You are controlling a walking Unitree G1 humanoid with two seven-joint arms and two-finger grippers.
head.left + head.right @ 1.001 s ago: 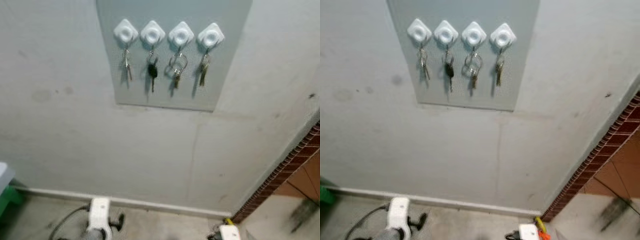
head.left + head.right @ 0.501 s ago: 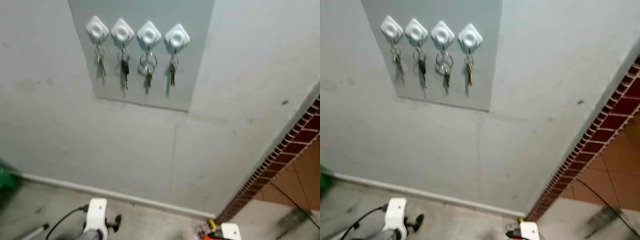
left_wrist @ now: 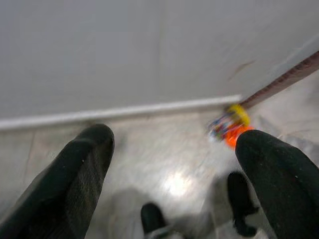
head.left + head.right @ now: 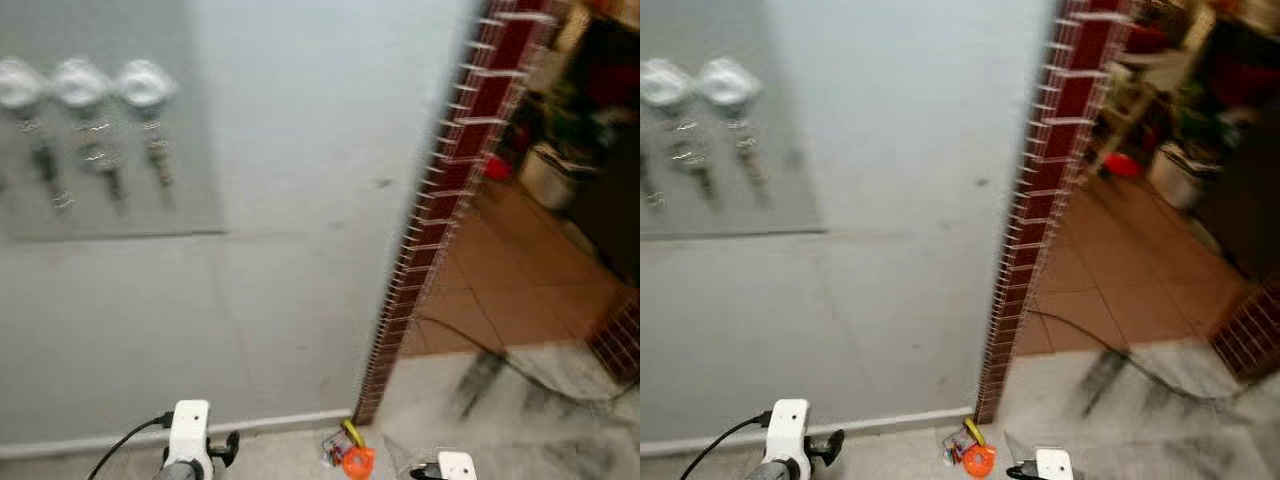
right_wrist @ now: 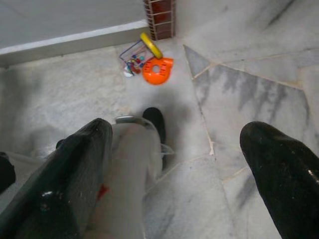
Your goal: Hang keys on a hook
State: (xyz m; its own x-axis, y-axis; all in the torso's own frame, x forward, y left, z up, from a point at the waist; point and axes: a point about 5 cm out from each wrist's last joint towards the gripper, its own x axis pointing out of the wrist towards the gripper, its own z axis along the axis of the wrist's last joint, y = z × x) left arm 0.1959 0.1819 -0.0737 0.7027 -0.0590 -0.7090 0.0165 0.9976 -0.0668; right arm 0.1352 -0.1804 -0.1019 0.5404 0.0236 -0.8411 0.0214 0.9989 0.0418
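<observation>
Three white diamond-shaped hooks point(image 4: 82, 82) sit on a grey panel point(image 4: 190, 180) on the wall at the upper left, blurred. A bunch of keys point(image 4: 100, 160) hangs under each of them. Both arms hang low near the floor, far below the hooks. My left gripper point(image 3: 174, 164) is open with nothing between its black fingers point(image 3: 75, 184), over the marble floor by the skirting. My right gripper point(image 5: 174, 164) is open too and holds nothing; its white wrist point(image 4: 455, 465) shows at the bottom edge.
A wall end faced with red brick tiles point(image 4: 440, 200) runs down the middle. Right of it lies a terracotta floor point(image 4: 500, 290) with a cable, a white bucket point(image 4: 550, 175) and clutter. An orange toy point(image 5: 157, 69) and small colourful bits lie at the corner's foot.
The camera has swung to the right: the hook panel has slid to the left edge and the brick corner and the room beyond have come into view. The keys still hang.
</observation>
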